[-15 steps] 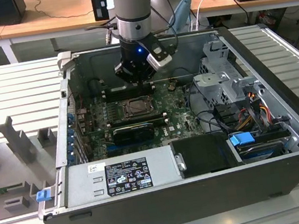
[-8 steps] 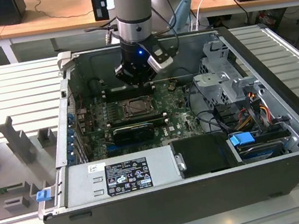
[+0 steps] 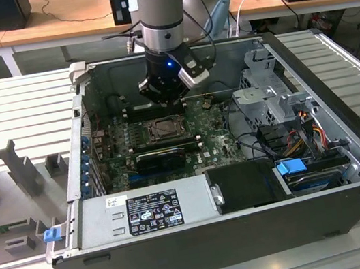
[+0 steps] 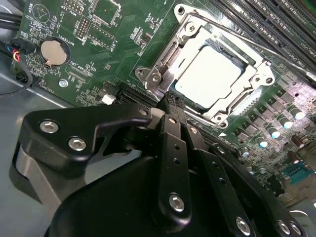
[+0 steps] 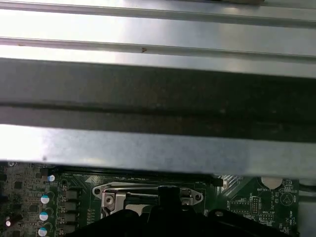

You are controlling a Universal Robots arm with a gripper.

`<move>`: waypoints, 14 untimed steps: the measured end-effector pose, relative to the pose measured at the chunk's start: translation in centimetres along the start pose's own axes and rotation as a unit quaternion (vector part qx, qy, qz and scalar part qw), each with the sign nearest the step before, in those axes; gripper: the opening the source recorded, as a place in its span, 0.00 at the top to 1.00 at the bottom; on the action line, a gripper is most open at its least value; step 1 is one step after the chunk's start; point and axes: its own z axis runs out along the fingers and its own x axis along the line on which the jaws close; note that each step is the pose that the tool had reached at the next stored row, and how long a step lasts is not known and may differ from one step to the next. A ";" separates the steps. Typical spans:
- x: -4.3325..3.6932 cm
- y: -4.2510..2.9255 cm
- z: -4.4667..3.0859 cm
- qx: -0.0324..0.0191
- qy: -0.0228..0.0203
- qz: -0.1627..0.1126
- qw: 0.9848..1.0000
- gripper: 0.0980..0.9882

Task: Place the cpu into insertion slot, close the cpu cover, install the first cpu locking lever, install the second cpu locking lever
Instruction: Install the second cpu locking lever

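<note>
Gripper: in the exterior view the gripper (image 3: 168, 98) hangs from the arm inside the open computer case (image 3: 335, 150), just above the far edge of the insertion slot (image 3: 164, 129); in the second wrist view its black fingers (image 4: 174, 129) lie pressed together with no gap, nothing between them, the tip touching or all but touching the socket frame's edge
Cpu: the cpu (image 4: 209, 74) sits flat in the insertion slot, its pale metal face glaring bright in the second wrist view
Cpu cover: the cpu cover (image 4: 249, 79), a silver frame, lies down around the chip, the chip's face showing through its window; in the first wrist view a strip of the frame (image 5: 148, 190) shows past the black gripper body
Locking levers: whether they are latched I cannot tell
Motherboard: the green motherboard (image 4: 98, 59) surrounds the socket; a round coin battery (image 4: 53, 53) sits well apart from it; long black memory slots (image 4: 276, 24) run beside the socket's other side
Case: a grey power supply (image 3: 145, 213) lies along the near wall in the exterior view
</note>
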 end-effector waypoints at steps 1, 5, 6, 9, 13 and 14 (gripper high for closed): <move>0.01 -0.12 -0.01 0.000 0.000 0.000 1.000 0.99; 0.03 -0.45 -0.02 0.000 0.000 0.000 1.000 0.99; 0.03 -0.50 -0.02 0.000 0.000 0.000 1.000 0.99; 0.03 -0.64 -0.03 0.000 0.000 0.000 1.000 0.99; 0.05 -0.96 -0.05 0.000 0.000 0.000 1.000 0.99; 0.06 -1.01 -0.05 0.000 0.000 0.000 1.000 0.99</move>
